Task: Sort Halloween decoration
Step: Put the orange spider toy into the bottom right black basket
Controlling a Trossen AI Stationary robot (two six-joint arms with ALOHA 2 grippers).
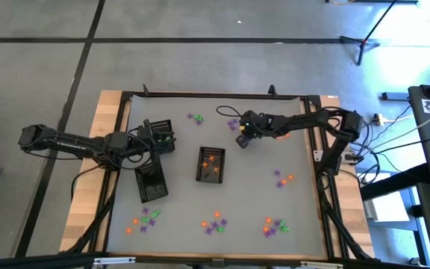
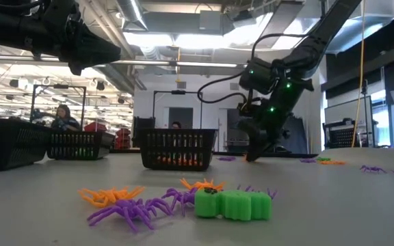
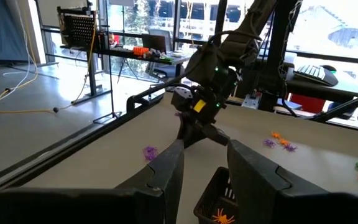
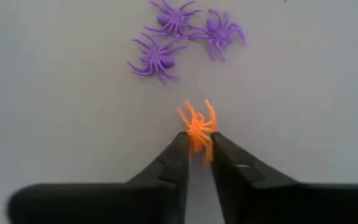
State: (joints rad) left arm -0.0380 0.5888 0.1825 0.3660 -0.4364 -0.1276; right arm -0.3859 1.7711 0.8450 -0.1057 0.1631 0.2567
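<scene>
Right end effector (image 4: 197, 152) pinching an orange spider (image 4: 197, 127) on the grey surface (image 4: 55, 112), three purple spiders (image 4: 157, 61) just beyond it, left end effector (image 3: 201, 165) spread above a black basket (image 3: 219, 202)

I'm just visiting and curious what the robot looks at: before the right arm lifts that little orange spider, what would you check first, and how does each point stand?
1. Orange spider sits between the right gripper fingers: ok.
2. Grip is firm enough to lift: cannot tell; only the rear of the spider is pinched.
3. Three purple spiders lie apart from the fingers and won't be dragged: ok.
4. Middle tray, which already holds orange pieces, has an unblocked path from the right gripper: ok.
5. Left gripper is out of the way, hovering by the left trays: ok.
</scene>
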